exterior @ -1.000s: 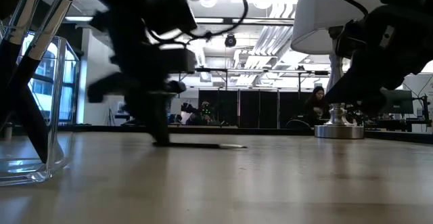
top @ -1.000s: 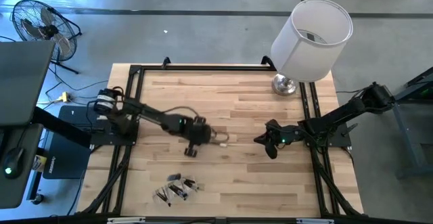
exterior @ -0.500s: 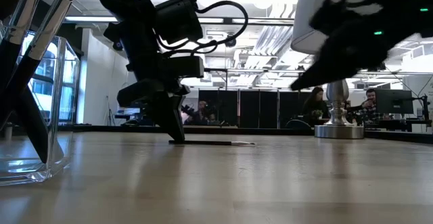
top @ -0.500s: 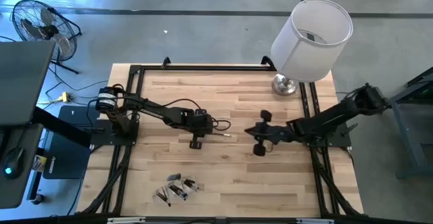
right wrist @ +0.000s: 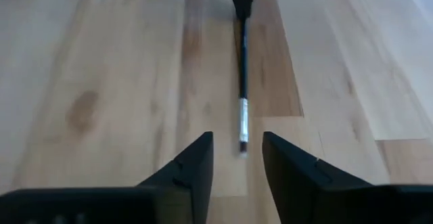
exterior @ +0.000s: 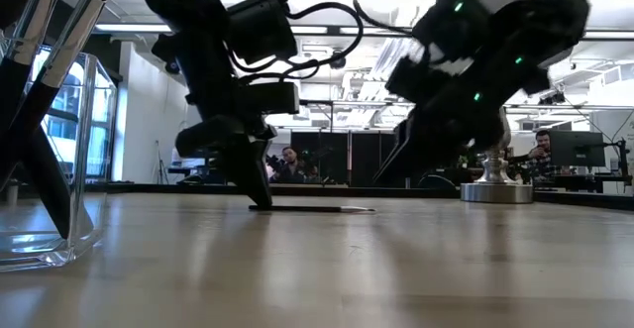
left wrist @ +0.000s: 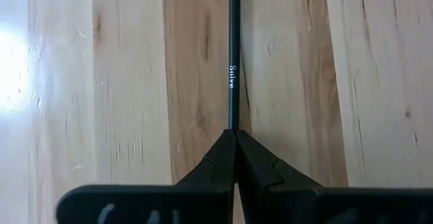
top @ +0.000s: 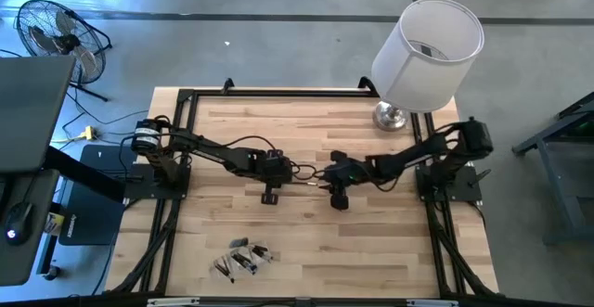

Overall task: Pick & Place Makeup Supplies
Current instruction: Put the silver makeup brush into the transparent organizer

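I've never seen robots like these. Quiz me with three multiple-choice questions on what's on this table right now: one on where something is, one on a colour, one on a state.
1. Where is the lamp?
A. far right corner of the table
B. table's middle
C. on the floor

2. What colour is the handle of the makeup brush?
A. white
B. black
C. red

3. What is the left claw doing?
A. shut on the brush
B. open above it
C. holding the lamp

Answers: 1 A, the high view shows its base at that corner. 2 B, the left wrist view shows a black handle. 3 A, its fingers pinch the handle; the right claw stands open at the brush's tip.
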Controlling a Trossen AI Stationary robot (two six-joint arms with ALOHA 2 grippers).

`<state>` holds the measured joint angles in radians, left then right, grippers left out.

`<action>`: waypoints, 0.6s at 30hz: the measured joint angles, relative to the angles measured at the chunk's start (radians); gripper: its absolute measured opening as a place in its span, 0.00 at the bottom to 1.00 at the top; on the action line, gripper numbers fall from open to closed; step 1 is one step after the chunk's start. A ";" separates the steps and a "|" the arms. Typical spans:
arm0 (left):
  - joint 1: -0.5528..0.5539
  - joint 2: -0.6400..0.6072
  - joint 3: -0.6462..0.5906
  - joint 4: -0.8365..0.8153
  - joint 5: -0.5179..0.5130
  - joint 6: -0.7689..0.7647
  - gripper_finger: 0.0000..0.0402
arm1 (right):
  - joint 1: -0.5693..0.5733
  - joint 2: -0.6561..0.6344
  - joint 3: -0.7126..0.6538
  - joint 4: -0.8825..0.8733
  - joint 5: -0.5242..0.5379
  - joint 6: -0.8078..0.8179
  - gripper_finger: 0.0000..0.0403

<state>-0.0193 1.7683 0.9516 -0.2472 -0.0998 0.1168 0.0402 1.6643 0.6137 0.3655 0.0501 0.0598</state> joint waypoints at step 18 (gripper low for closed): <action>0.001 0.000 0.000 0.067 -0.049 -0.043 0.00 | -0.094 0.094 0.003 0.008 -0.095 -0.042 0.32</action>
<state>-0.0185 1.7687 0.9516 -0.1799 -0.1487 0.0734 -0.0542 1.7584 0.6170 0.3732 -0.0446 0.0176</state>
